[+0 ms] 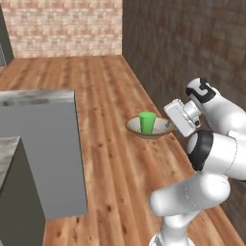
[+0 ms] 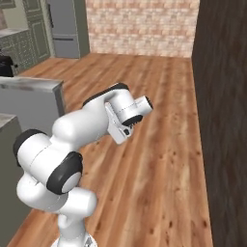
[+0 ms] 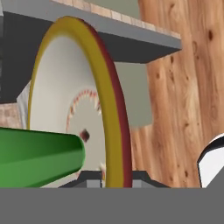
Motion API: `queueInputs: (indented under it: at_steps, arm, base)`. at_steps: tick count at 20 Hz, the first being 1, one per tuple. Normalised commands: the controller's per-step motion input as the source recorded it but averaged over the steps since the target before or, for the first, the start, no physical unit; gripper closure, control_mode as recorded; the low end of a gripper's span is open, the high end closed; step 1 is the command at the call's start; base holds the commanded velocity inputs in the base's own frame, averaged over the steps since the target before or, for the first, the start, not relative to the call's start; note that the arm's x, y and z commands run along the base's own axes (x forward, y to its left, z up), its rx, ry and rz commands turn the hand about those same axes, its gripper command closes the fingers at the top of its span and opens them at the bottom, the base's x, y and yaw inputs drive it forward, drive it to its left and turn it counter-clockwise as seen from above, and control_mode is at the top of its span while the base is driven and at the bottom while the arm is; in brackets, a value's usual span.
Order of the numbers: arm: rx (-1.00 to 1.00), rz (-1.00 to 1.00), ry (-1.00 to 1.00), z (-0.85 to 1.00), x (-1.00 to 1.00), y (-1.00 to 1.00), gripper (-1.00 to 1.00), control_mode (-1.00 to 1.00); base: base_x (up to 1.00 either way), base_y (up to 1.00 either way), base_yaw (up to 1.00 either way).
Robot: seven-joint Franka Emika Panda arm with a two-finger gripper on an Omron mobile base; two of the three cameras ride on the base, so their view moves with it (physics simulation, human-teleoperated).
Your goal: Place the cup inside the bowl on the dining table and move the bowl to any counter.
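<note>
Gripper (image 3: pixel 113 177), jaws set narrow and clamped on the rim of the bowl (image 1: pixel 136 128), one finger on each side of the rim's edge. The bowl is held in the air above the wooden floor (image 1: pixel 110 158), carried by nothing but the gripper. The cup (image 1: pixel 147 122) stands upright inside the bowl. Farther left, the grey-sided dining table (image 1: pixel 43 149); beyond, a brick wall (image 1: pixel 67 26).

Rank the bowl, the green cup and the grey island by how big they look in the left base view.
1. dining table, though it stands farther from the camera.
2. bowl.
3. cup, standing inside the bowl.
</note>
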Motion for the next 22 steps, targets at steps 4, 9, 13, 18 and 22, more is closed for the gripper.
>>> queueInputs:
  at_steps: [4, 9, 13, 18, 22]
  arm:
    - [0.00, 0.00, 0.00, 0.00, 0.00, 0.00, 1.00, 1.00]
    - [0.00, 0.00, 0.00, 0.00, 0.00, 0.00, 1.00, 1.00]
    - [0.00, 0.00, 0.00, 0.00, 0.00, 0.00, 1.00, 1.00]
    - [0.00, 0.00, 0.00, 0.00, 0.00, 0.00, 1.00, 1.00]
    - [0.00, 0.00, 0.00, 0.00, 0.00, 0.00, 1.00, 1.00]
  base:
    - [0.84, -0.02, 0.00]
    - [0.91, -0.06, 0.00]
    - [1.00, -0.05, 0.00]
    - [0.98, 0.00, 0.00]
    - [1.00, 0.00, 0.00]
